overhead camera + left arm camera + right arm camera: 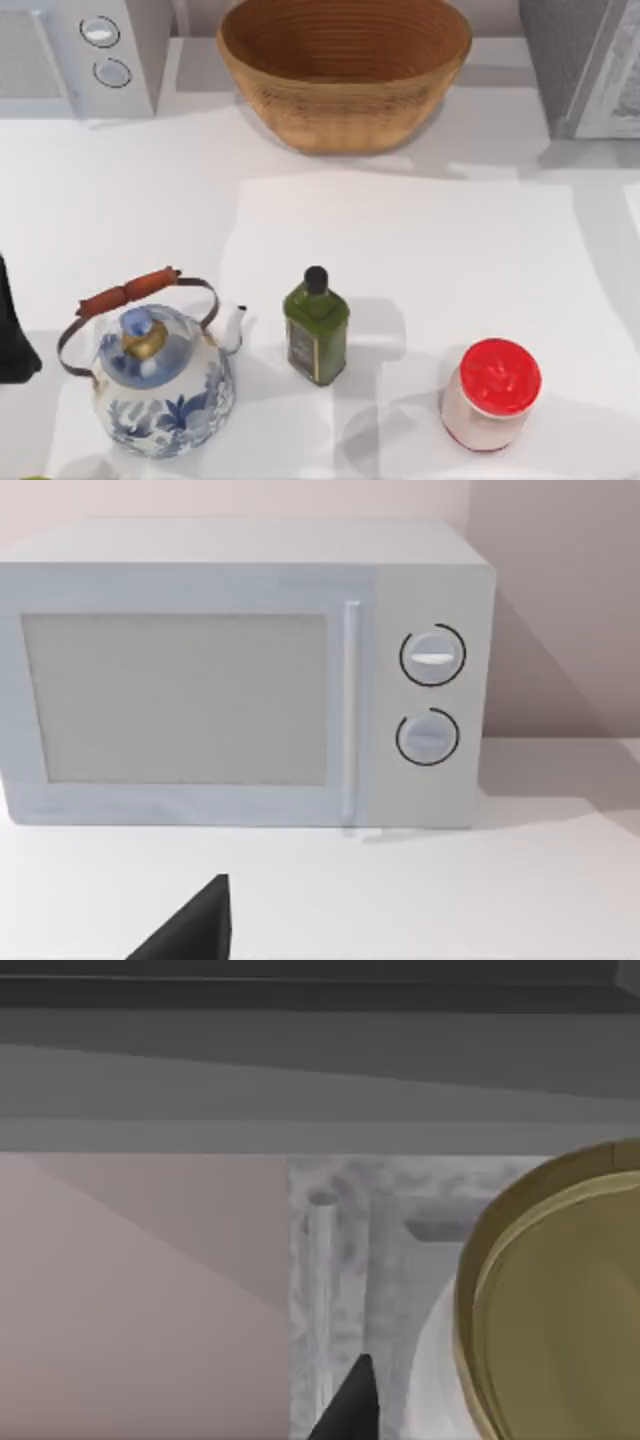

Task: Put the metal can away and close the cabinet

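Observation:
The metal can (560, 1310) shows close up in the right wrist view as a round gold-rimmed end. My right gripper (352, 1405) is shut on it, with one dark fingertip (350, 1400) showing beside it. Behind the can stands the speckled grey cabinet (340, 1260) with its vertical bar handle (320, 1290). In the top view the cabinet (585, 65) sits at the back right corner. My left arm (10, 335) is parked at the table's left edge, and its gripper (195, 930) faces the microwave.
A white microwave (85, 55) stands at the back left and a wicker basket (345, 70) at the back middle. Along the front are a blue-and-white teapot (160, 385), a green bottle (317, 330) and a red-lidded jar (492, 395).

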Motion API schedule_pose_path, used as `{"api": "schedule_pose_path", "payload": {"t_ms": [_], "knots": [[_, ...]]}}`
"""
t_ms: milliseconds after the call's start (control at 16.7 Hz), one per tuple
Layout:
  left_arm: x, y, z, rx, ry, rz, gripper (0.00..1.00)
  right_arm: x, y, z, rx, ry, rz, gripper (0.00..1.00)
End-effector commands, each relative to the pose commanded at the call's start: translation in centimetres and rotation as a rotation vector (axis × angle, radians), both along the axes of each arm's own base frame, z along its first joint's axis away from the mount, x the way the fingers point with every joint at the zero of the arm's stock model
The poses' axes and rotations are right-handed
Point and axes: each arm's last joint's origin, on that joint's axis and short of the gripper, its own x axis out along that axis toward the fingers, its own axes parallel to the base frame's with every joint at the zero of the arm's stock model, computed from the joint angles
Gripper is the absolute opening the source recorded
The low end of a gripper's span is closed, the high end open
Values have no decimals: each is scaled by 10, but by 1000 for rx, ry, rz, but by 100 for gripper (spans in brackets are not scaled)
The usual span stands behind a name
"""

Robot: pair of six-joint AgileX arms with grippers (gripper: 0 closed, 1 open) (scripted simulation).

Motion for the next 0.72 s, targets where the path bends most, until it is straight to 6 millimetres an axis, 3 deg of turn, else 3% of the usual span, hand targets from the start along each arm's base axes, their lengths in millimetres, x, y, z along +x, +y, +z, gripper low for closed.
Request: {"api": "schedule_pose_path", "payload": {"t_ms": [120, 300, 720], "knots": [[0, 0, 0, 0, 0, 0, 100, 19, 7, 27, 7, -20, 1, 0], [0, 0, 0, 0, 0, 0, 100, 38, 16, 52, 15, -46, 14, 0], [0, 0, 0, 0, 0, 0, 100, 50, 23, 61, 15, -50, 28, 0]]}}
